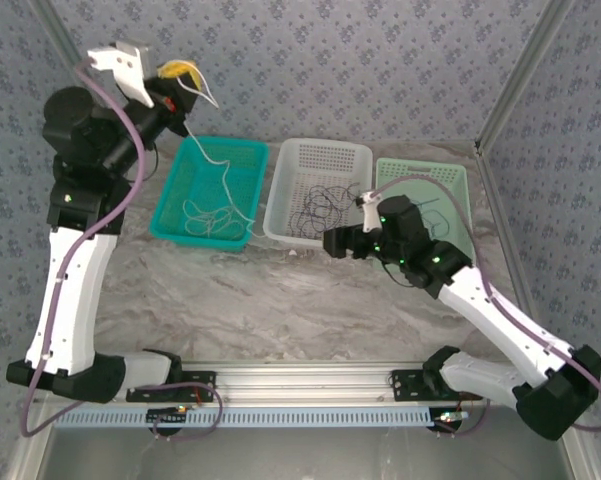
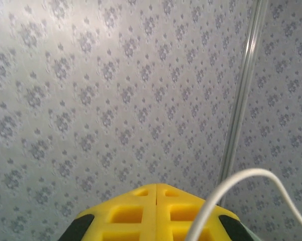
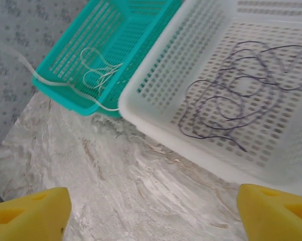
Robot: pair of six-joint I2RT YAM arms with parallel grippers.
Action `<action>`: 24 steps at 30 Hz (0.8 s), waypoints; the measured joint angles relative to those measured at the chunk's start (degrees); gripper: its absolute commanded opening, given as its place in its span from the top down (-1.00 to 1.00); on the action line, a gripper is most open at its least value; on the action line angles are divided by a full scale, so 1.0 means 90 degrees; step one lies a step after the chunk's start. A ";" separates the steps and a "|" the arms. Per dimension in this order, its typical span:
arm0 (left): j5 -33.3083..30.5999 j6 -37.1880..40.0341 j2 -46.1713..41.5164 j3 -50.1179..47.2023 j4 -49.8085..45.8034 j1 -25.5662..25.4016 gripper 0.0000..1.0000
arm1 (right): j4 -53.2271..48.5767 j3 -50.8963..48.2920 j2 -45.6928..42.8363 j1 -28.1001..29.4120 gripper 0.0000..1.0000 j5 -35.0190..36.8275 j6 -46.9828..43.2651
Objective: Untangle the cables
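Left gripper (image 2: 156,190) at upper left: shut tight on pale cable (image 2: 255,171) trailing into teal basket (image 3: 75,100) upper left; right gripper (image 3: 151,213) spread wide, empty, below dark cables (image 3: 231,100) in white basket (image 3: 191,150)

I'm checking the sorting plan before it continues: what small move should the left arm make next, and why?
Probably lower the left end effector toward the teal basket and let go there. It is raised high and shut on the white cable, and the cable's lower loops already lie in that basket, so a lower release would likely land the rest inside.
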 measured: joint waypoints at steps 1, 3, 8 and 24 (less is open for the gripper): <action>-0.0005 0.0017 0.0136 0.0350 -0.0078 0.0005 1.00 | 0.0253 -0.0041 0.0151 0.0185 -0.89 0.0044 -0.0080; -0.0002 0.0051 0.0357 0.0886 -0.0187 0.0002 1.00 | 0.0845 -0.0097 0.0515 0.0503 -0.96 0.0073 -0.0267; 0.0005 0.0090 0.0673 0.1426 -0.0401 0.0024 1.00 | 0.2191 0.0233 0.2052 0.0913 -0.98 0.0092 -0.0797; 0.0019 0.0223 0.1171 -0.0338 -0.0345 0.0976 1.00 | 0.2674 0.1353 0.3135 0.0595 -0.91 0.0039 -0.1290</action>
